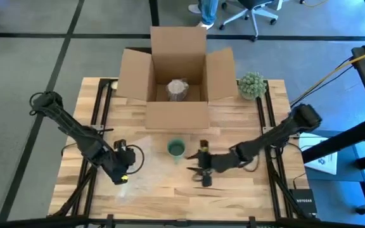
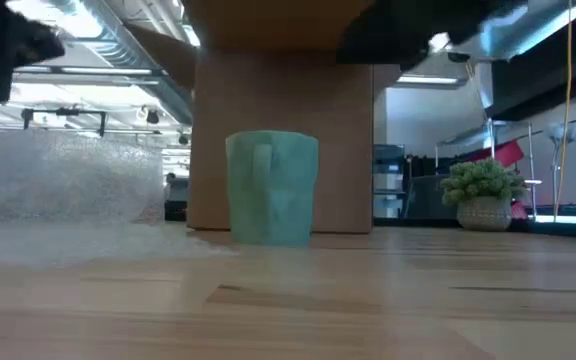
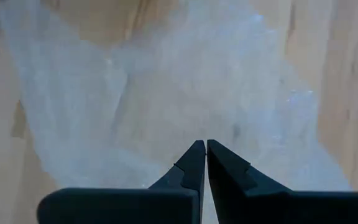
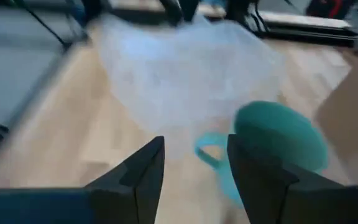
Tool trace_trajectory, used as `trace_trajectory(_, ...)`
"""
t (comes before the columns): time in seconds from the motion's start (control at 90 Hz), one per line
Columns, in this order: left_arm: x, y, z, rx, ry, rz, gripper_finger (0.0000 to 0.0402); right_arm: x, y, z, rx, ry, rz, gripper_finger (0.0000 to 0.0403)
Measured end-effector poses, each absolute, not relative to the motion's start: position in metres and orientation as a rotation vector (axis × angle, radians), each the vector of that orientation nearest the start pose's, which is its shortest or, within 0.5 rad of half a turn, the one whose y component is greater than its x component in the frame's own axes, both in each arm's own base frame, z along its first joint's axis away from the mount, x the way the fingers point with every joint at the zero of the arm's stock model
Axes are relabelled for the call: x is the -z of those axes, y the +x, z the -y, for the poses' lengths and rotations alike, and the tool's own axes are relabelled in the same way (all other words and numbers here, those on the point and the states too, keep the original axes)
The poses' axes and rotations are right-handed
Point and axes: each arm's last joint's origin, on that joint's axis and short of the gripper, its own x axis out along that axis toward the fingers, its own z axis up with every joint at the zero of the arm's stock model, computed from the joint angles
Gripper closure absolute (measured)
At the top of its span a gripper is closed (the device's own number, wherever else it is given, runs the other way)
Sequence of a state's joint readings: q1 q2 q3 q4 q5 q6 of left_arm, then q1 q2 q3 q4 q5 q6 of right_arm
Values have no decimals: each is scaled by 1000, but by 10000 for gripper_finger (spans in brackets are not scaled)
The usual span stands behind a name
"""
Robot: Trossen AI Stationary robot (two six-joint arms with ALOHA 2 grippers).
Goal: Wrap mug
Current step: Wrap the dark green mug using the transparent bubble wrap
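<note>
A teal mug (image 1: 176,149) stands upright on the wooden table (image 1: 246,190), in front of the cardboard box; its handle (image 4: 207,154) points toward the table's near edge. A clear bubble wrap sheet (image 1: 146,174) lies to the mug's left and near side. My left gripper (image 1: 123,172) is shut above the sheet's left part. My right gripper (image 1: 197,172) hangs open just right of and nearer than the mug. In the right wrist view its fingers (image 4: 194,149) stand either side of the handle, short of it and touching nothing. My left gripper is shut over the bubble wrap (image 3: 185,134), coming from above and slanting down. Whether its fingertips have any of the wrap between them, one layer or several, I cannot tell. In the low view the wrap's left part (image 2: 63,175) stands raised off the table while the rest lies flat.
An open cardboard box (image 1: 176,76) with a wrapped bundle (image 1: 177,89) inside stands at the far middle. A small potted plant (image 1: 252,85) sits to its right. Bare wood lies along the table's near edge.
</note>
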State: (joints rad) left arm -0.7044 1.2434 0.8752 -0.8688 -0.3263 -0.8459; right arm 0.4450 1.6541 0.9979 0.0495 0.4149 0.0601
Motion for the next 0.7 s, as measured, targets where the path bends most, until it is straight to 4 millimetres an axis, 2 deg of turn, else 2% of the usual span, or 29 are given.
trace_trajectory(0.1, -228, 169, 132, -158, -139, -1119, 402, -221, 345, -137, -9, -340, -738, 242)
trace_trajectory(0.167, -229, 168, 134, -152, -141, -1112, 402, -226, 359, -132, -6, -378, -847, 242)
trace_trajectory(0.322, -229, 168, 134, -170, -114, -1084, 402, -211, 392, -110, -43, -362, -1064, 242)
trace_trajectory(0.456, -230, 169, 134, -177, -109, -1058, 402, -192, 408, -103, -100, -318, -1182, 249)
trace_trajectory(0.533, -226, 171, 137, -158, -129, -1028, 402, -185, 407, -104, -135, -310, -1271, 278)
trace_trajectory(0.656, -213, 176, 141, -90, -153, -948, 402, -183, 403, -105, -155, -303, -1333, 370)
trace_trajectory(0.7, -206, 176, 140, -71, -153, -927, 402, -186, 400, -104, -138, -287, -1350, 387)
